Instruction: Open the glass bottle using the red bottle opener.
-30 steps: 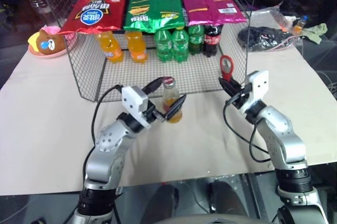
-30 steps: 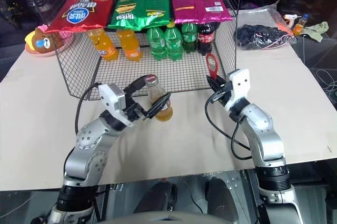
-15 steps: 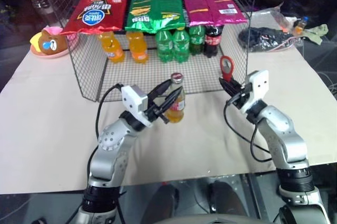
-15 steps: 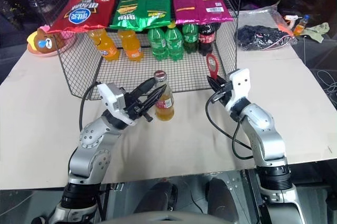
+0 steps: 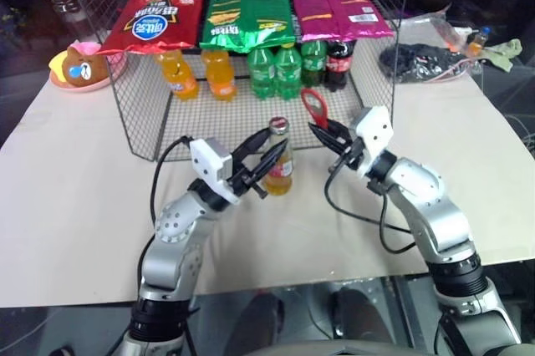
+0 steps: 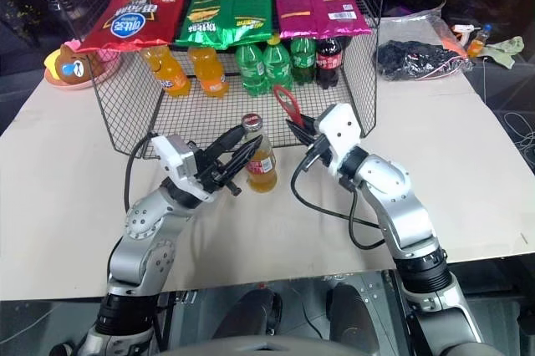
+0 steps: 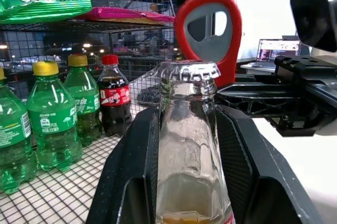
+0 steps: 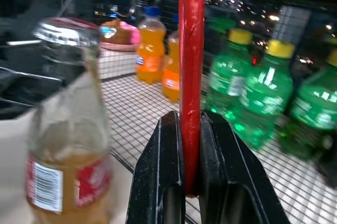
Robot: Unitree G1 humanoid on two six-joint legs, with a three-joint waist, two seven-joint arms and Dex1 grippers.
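Note:
The glass bottle [image 5: 280, 164] of orange drink stands upright on the table in front of the wire rack, its silver cap [image 5: 279, 124] on. My left gripper [image 5: 276, 153] is shut on the bottle's neck, one black finger [image 7: 131, 171] on each side of the glass [image 7: 189, 129]. My right gripper [image 5: 324, 132] is shut on the handle of the red bottle opener [image 5: 314, 108], which points up with its oval head just right of the cap and apart from it. In the right wrist view the opener [image 8: 190, 40] rises between the fingers [image 8: 166, 171], beside the bottle [image 8: 68, 129].
A wire rack [image 5: 134, 114] stands behind the bottle, with chip bags [image 5: 155, 17] on top and orange [image 5: 175, 76], green [image 5: 274, 70] and cola [image 5: 337, 63] bottles inside. A bear toy on a pink plate [image 5: 77, 68] sits far left, a black bag [image 5: 418, 62] far right.
My left gripper has closed on the bottle, which was loose between open fingers a second ago. My right arm has swung left with the opener, bringing its head close to the cap.

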